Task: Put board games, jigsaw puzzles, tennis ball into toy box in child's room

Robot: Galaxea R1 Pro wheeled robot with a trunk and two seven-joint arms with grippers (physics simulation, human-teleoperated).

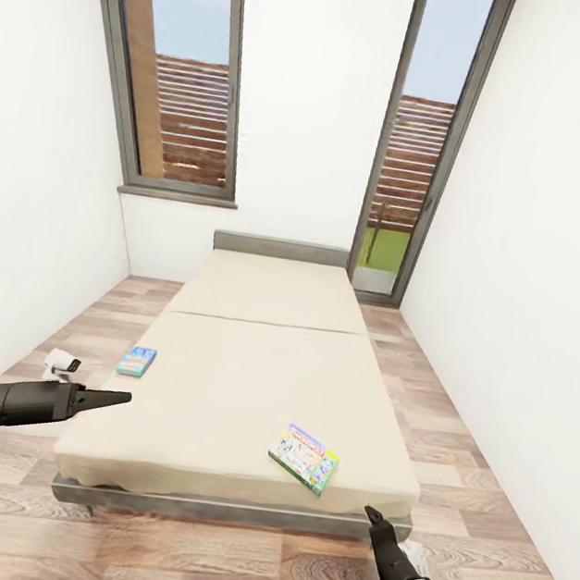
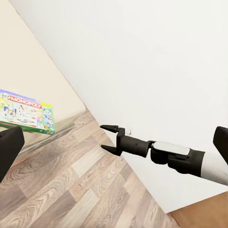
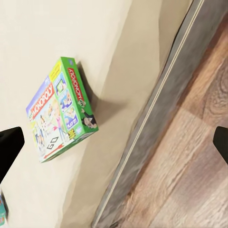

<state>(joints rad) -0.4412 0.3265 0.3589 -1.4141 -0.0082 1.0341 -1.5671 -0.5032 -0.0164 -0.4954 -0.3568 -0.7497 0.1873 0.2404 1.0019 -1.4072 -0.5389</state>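
1. I stand at the foot of the bed (image 1: 247, 386), a low frame with a plain beige mattress, in a narrow white-walled room with a wood-plank floor (image 1: 192, 555) and two tall windows (image 1: 179, 76) in the far wall.
2. My left gripper (image 1: 109, 399) hangs over the floor just off the bed's left edge, near the foot corner. Its dark fingers (image 1: 99, 398) look drawn together into a single point from my head camera, but I cannot tell for sure whether they are clenched; nothing is between them.
3. My right gripper (image 1: 373, 515) sits low at the bed's right foot corner, just beside the grey frame rail. From my left wrist camera its two fingertips (image 2: 109, 128) stand clearly apart with a gap between them, so it is released and empty.
4. The green-edged board game (image 1: 304, 457), a Monopoly box, lies flat on the mattress near the right foot corner, turned at a slant to the bed's edges. It is near my right gripper and not touched by it. My right wrist camera shows its green side and printed lid (image 3: 61, 109) resting on the beige cover, a little in from the mattress edge.
5. The blue board game (image 1: 136, 360) lies flat at the very left edge of the mattress, about halfway along, beyond my left gripper and apart from it.
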